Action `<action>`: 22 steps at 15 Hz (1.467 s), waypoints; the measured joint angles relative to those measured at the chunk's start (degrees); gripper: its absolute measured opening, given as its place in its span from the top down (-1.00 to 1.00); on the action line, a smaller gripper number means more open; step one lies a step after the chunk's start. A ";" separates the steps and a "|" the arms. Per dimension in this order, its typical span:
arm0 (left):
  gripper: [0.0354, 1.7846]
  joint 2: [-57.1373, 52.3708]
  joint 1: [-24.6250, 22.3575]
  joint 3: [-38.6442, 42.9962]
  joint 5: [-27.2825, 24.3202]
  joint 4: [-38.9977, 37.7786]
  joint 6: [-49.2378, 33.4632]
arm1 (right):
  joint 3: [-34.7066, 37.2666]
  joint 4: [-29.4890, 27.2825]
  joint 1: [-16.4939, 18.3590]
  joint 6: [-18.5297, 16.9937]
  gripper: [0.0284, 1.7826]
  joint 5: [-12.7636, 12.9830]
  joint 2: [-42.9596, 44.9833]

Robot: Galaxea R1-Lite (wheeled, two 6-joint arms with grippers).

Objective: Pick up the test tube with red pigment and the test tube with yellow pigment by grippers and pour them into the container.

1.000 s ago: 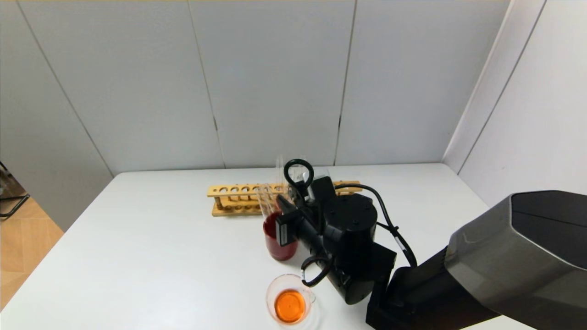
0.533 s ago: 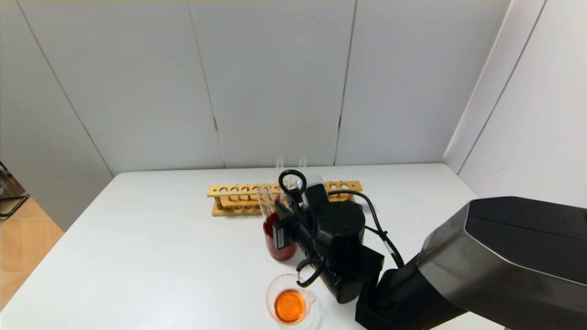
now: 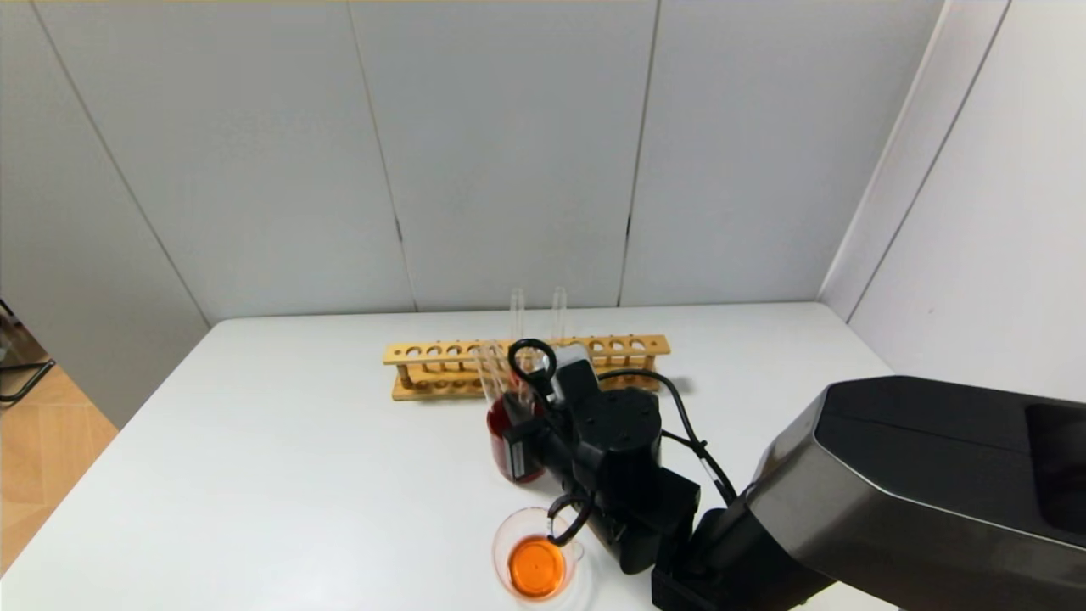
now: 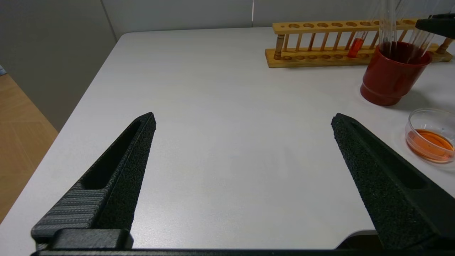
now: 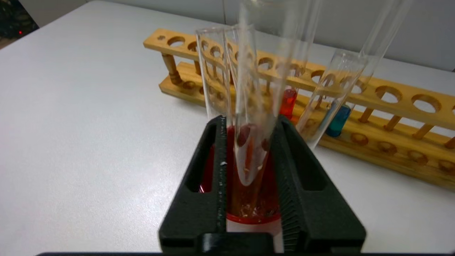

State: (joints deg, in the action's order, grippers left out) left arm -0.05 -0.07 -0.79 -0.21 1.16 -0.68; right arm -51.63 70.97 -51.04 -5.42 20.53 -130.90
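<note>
Right pincer (image 5: 250, 122), over the opaque dark red cup (image 4: 387, 85). I read its two black fingers as parted slightly wider than the empty clear glass tube (image 5: 250, 153) standing between them, with a sliver of gap on each side. So it appears to hold nothing (contact I cannot rule out).

The tube's rounded end sits down inside the cup, below the fingertips, and red droplets cling to its wall. Its long axis runs near upright, mouth upward and out of view. I judge the cup serves as a stand for spent glass, since other empty clear tubes (image 5: 213, 71) lean in it just beside the pincer.

Beyond the pincer, the test tube with red pigment (image 5: 288, 99) stands upright in the pale wooden rack (image 5: 373, 149), round end down, next to a teal-filled tube (image 5: 337, 119). I see no yellow-filled tube.

The small clear glass container (image 3: 502, 543) holds orange liquid behind the pincer, nearer the robot.

Left pincer (image 4: 243, 115) is spread wide and empty over the white table (image 4: 231, 71), well apart from the work.
</note>
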 joint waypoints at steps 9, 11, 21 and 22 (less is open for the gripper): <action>-0.96 0.00 0.00 0.00 -0.04 -0.01 0.00 | 0.26 1.02 -0.37 1.16 -0.93 0.28 0.72; -0.96 0.00 0.00 0.00 -0.01 -0.04 0.00 | 0.04 0.22 -0.02 2.10 -0.96 0.20 4.06; -0.96 0.00 0.00 0.00 -0.04 -0.04 0.00 | -0.93 -22.47 14.28 35.07 -0.96 7.75 52.16; -0.96 0.00 0.00 0.00 -0.01 -0.01 0.00 | -1.68 -28.44 15.76 37.12 -0.96 10.20 58.31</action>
State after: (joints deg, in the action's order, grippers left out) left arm -0.05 -0.07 -0.79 -0.22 1.15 -0.68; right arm -53.31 42.53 -35.28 31.70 30.73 -72.59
